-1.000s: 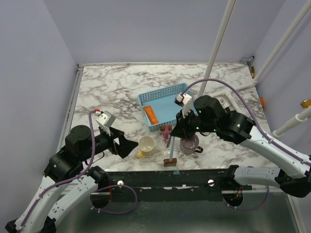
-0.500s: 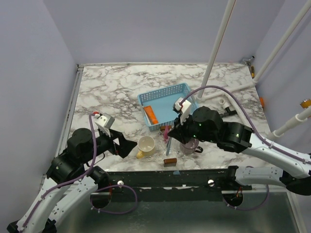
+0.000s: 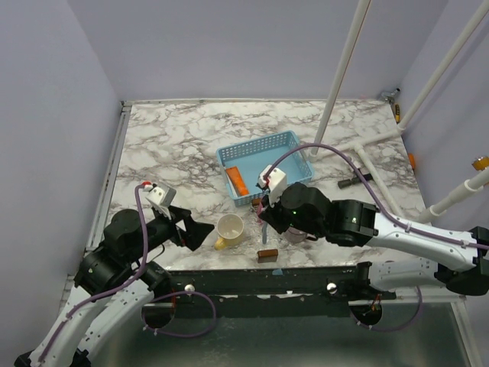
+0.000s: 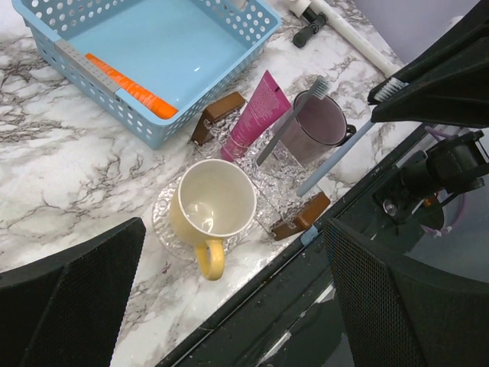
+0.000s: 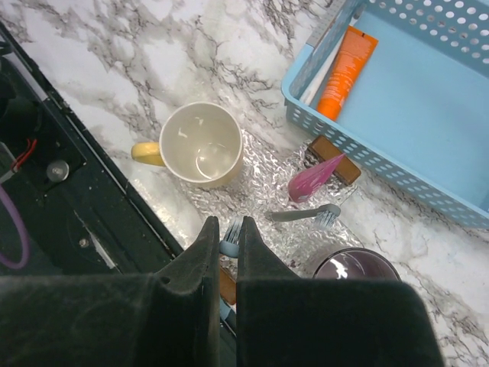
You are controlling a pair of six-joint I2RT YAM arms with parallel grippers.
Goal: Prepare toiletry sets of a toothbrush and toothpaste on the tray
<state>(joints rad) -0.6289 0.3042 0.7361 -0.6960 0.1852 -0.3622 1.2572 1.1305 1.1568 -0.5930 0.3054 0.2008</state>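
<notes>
Grip first: my right tool (image 5: 228,226) has its two black fingers pressed together on the thin, straight toothbrush with a light blue plastic handle (image 4: 336,157), pinching it close to the bristle head. The brush hangs in the air. It slants down from the tool so that its free end points toward the near edge of the marble-patterned table (image 3: 176,145), over a small brown rectangular block (image 4: 302,218). I cannot tell whether it touches anything there.

My left tool (image 3: 197,229) is spread wide and grips nothing. It hovers over the near-left part of the table, looking down on an upright pale yellow mug (image 4: 214,206).

The light blue rectangular plastic tray with low perforated sides (image 5: 397,174) sits at mid-table, beyond the mugs. Inside it the bright orange flat toothpaste tube (image 5: 348,69) lies along one short wall. The pink-magenta toothpaste tube (image 4: 256,115) lies outside the tray on a crinkled clear sheet (image 4: 276,191) spread on the table. It is just beside a second brown block (image 4: 218,115), which sits close to the tray's near wall. A grey toothbrush (image 5: 302,216) lies near the pink tube, its head at the rim of the purple-grey mug (image 4: 321,126). That mug stands to the right of the yellow one.
</notes>
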